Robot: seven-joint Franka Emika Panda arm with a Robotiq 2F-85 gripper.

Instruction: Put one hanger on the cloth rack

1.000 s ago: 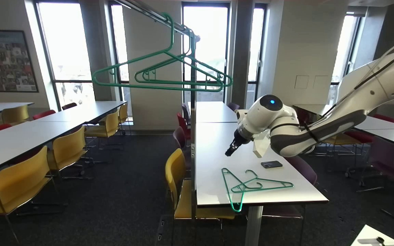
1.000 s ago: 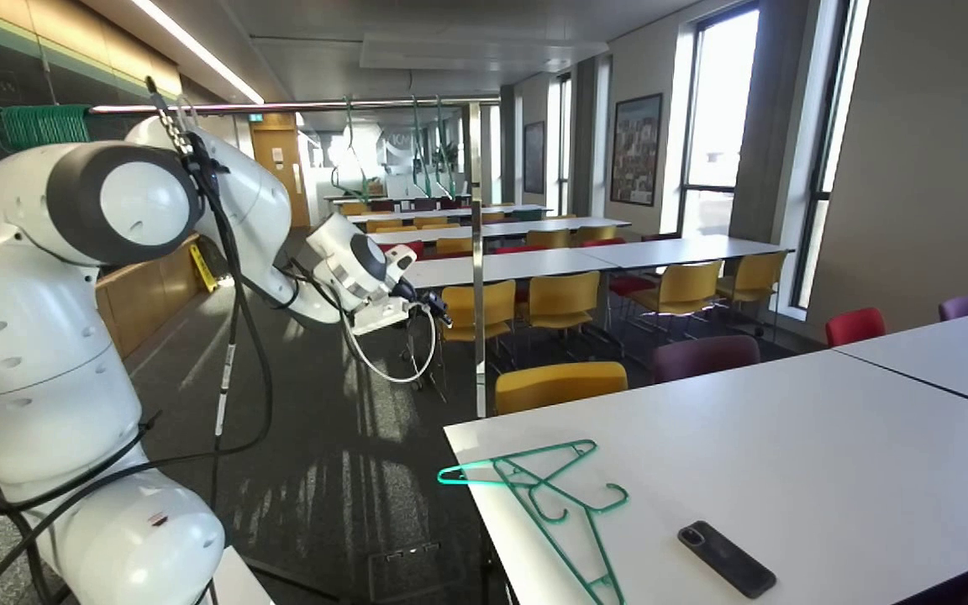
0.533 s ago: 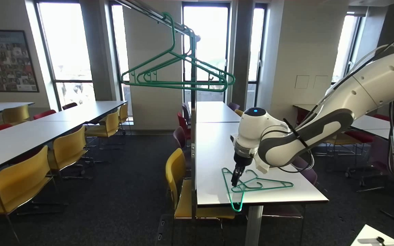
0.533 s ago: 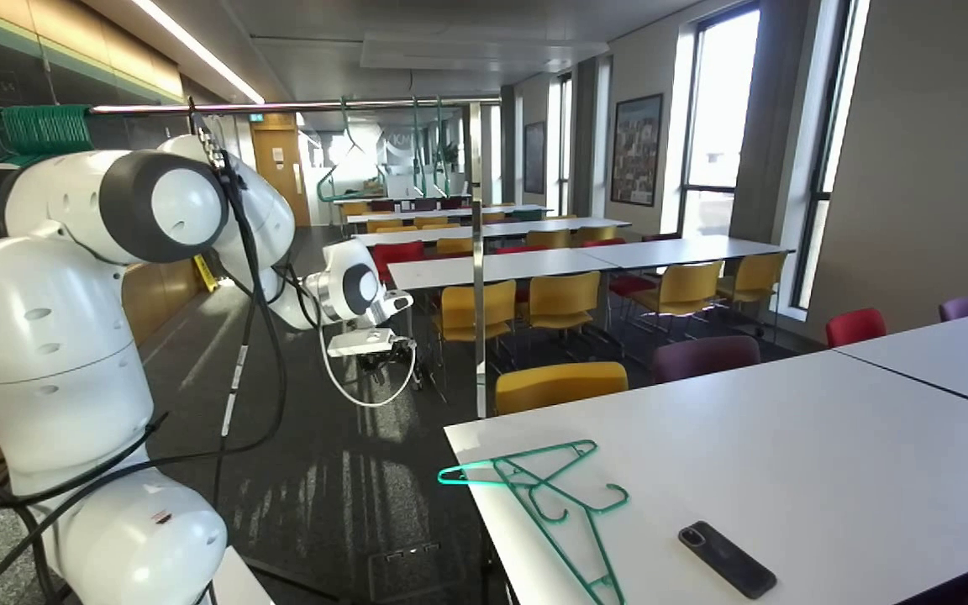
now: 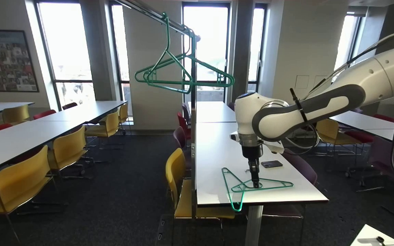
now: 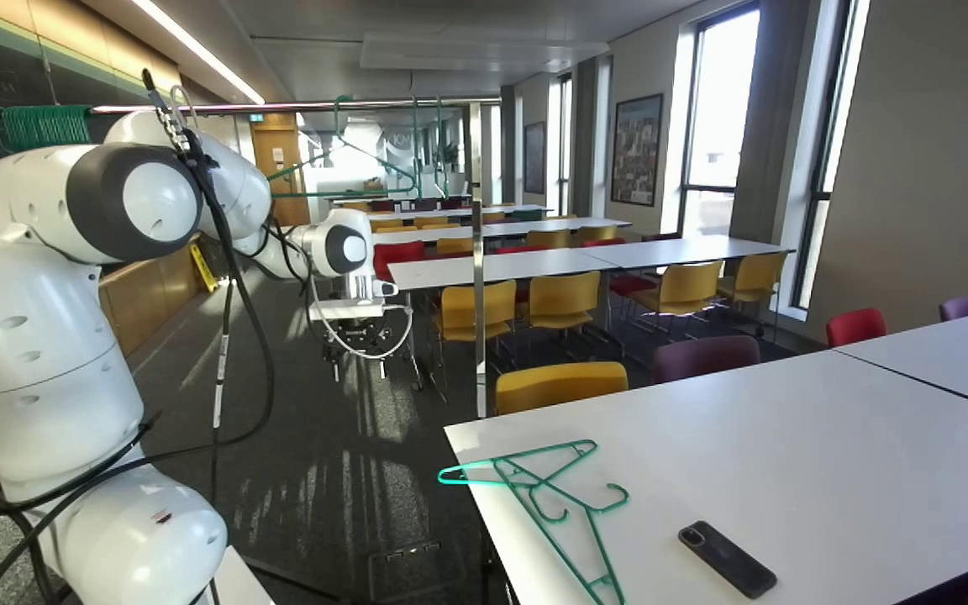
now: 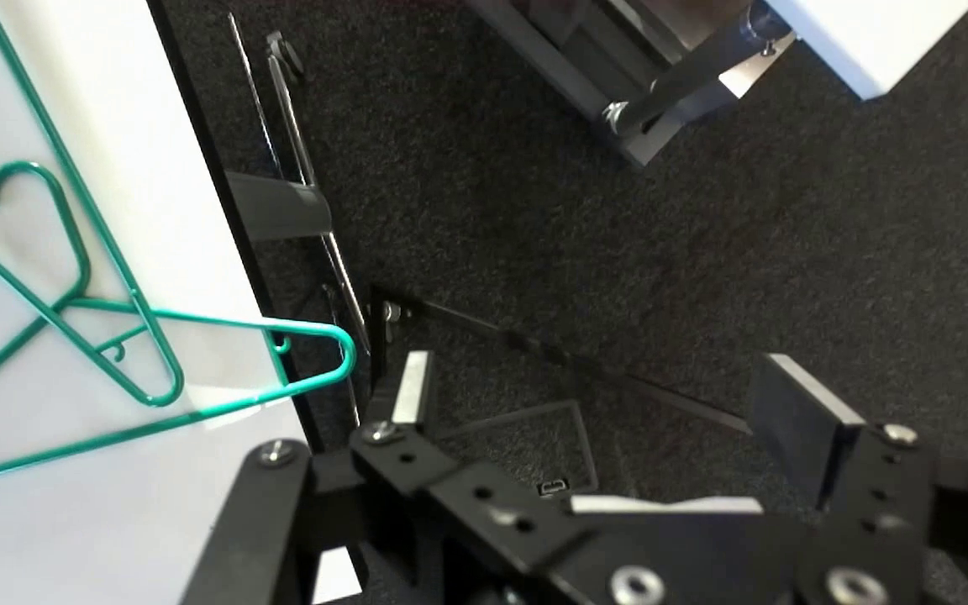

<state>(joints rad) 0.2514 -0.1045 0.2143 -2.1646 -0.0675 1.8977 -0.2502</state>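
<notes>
Two green hangers overlap on the white table; one (image 6: pixel 544 450) pokes past the edge, the other (image 6: pixel 547 535) lies fully on the top. In the wrist view, the overhanging hanger (image 7: pixel 198 415) and the second hanger (image 7: pixel 99 220) lie left of my gripper (image 7: pixel 610 391), which stands open over dark floor beyond the table edge, nothing between its fingers. My gripper (image 5: pixel 255 186) points straight down in both exterior views. The cloth rack's post (image 5: pixel 193 136) rises beside the table. From its rail (image 6: pixel 299 107) hang several hangers, the nearest (image 5: pixel 168 37) turned at an angle.
A dark phone (image 6: pixel 726 559) lies on the table (image 6: pixel 786 437). Yellow chairs (image 6: pixel 560 386) stand along its side. A dense bunch of green hangers (image 6: pixel 40 126) hangs farther along the rail. A white surface (image 7: pixel 879 34) shows top right in the wrist view.
The arm has lowered and drawn back toward its base, and the gripper has turned from slanting to straight down. The nearest hanging hanger has swung round on the rail.
</notes>
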